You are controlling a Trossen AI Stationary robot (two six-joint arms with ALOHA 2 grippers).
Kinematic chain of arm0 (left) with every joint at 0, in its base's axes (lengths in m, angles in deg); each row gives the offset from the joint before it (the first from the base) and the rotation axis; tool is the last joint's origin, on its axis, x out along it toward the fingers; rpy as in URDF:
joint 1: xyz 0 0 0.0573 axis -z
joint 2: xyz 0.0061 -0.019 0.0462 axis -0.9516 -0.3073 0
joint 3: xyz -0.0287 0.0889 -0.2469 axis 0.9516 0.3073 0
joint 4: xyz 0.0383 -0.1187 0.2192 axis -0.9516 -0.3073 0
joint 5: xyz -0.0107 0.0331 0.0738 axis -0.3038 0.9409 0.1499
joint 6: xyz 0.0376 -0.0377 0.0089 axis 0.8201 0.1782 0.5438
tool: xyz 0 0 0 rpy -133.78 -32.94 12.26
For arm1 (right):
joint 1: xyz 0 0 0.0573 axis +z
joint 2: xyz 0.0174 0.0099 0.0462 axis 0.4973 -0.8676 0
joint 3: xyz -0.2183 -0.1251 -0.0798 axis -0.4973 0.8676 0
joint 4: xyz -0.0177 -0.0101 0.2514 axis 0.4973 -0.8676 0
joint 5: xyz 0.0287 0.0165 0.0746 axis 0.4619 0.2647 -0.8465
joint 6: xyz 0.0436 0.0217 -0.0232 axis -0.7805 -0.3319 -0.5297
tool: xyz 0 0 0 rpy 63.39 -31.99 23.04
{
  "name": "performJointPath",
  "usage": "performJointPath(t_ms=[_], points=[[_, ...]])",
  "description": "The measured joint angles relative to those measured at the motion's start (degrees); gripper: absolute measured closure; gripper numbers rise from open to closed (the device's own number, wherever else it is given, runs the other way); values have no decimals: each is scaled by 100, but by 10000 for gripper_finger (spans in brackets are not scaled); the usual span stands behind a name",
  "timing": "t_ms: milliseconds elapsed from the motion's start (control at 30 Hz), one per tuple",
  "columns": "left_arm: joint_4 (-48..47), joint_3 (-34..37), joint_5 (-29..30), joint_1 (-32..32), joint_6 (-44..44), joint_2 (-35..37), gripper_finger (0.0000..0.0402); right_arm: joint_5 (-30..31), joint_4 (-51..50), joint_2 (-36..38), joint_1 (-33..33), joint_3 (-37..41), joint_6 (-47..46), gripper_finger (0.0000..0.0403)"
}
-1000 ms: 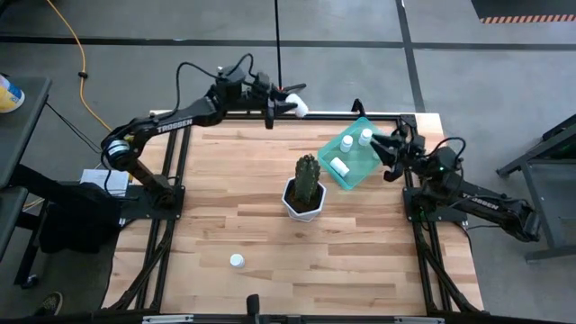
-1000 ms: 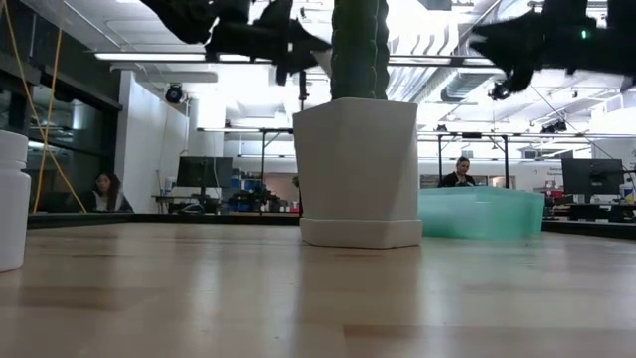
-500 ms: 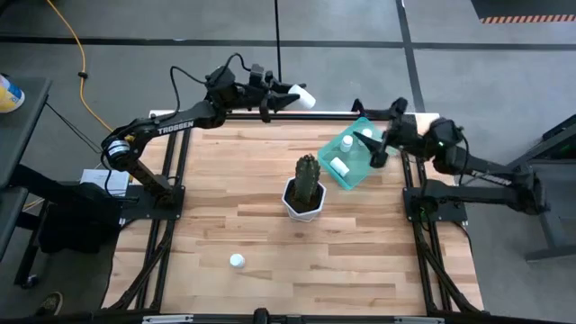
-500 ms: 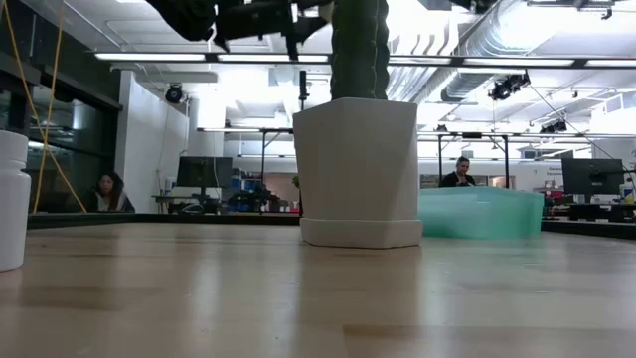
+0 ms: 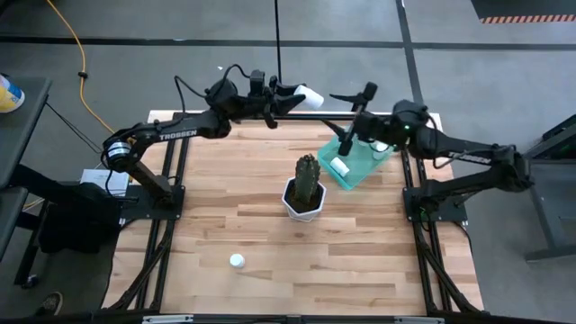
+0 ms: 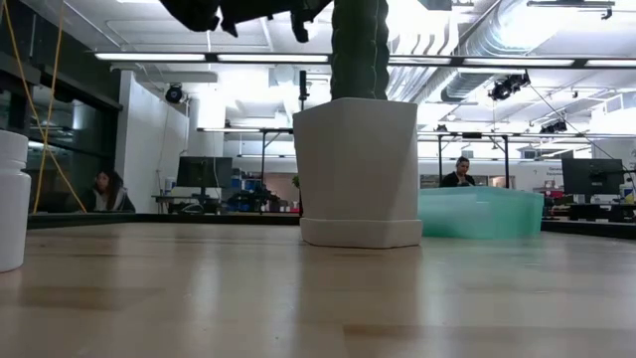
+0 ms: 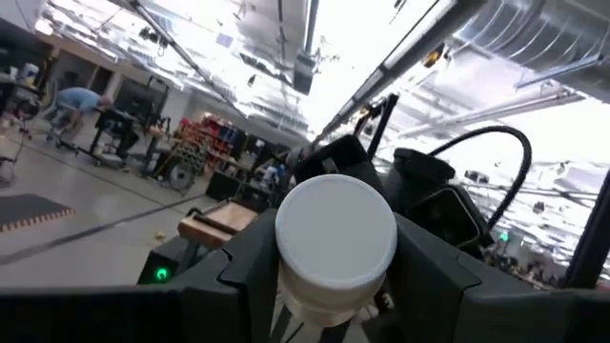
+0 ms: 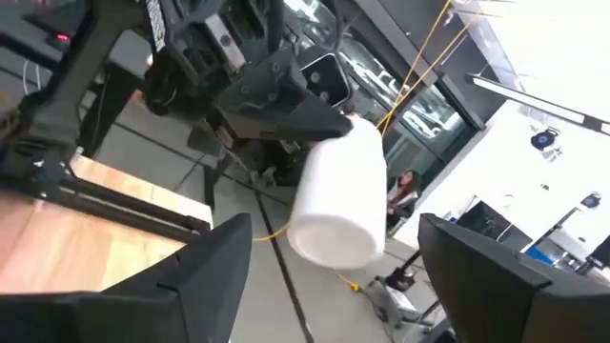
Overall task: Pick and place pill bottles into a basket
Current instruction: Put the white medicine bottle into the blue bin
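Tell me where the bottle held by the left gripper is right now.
In the high view the bottle is gripped by the left gripper above the table's far edge, facing the open right gripper near the basket.

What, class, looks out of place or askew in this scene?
A cactus pot stands mid-table among the work. One pill bottle sits alone near the front edge, far from the basket, which lies turned askew to the table's edges. Nothing looks spilled or damaged.
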Motion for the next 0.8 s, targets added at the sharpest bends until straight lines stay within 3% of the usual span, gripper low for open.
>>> performJointPath(t_ms=[267, 800], points=[[107, 0, 403, 100, -116, 0, 205, 364, -2, -417, 101, -397, 377, 112], [109, 0, 1030, 452, -96, -2, 204, 357, 163, -441, 101, -398, 331, 112]])
